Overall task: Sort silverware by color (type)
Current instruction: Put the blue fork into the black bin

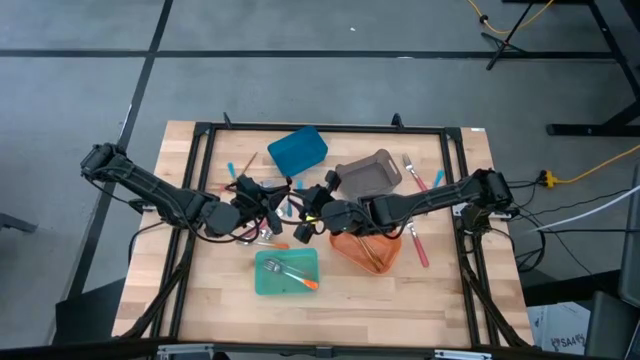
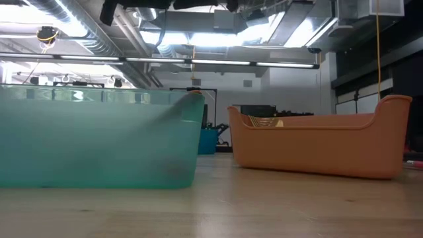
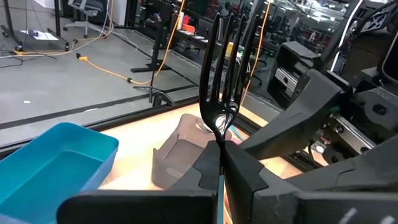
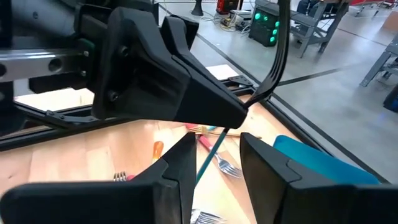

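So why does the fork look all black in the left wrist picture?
Left wrist view: the fork, gripped in the left hand, stands against the bright room, so it shows as a dark silhouette with one glint. Low view: the ceiling lights glare white. Right wrist view: the open right hand looks black too.

Fork [image 3: 222, 74] upright, apparently teal-handled.

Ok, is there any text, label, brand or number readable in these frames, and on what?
Nothing on the table carries readable text.
The fork clamped in the left gripper has no visible marking.
The box on the floor at the high view's lower right has dark print that is too small to read.
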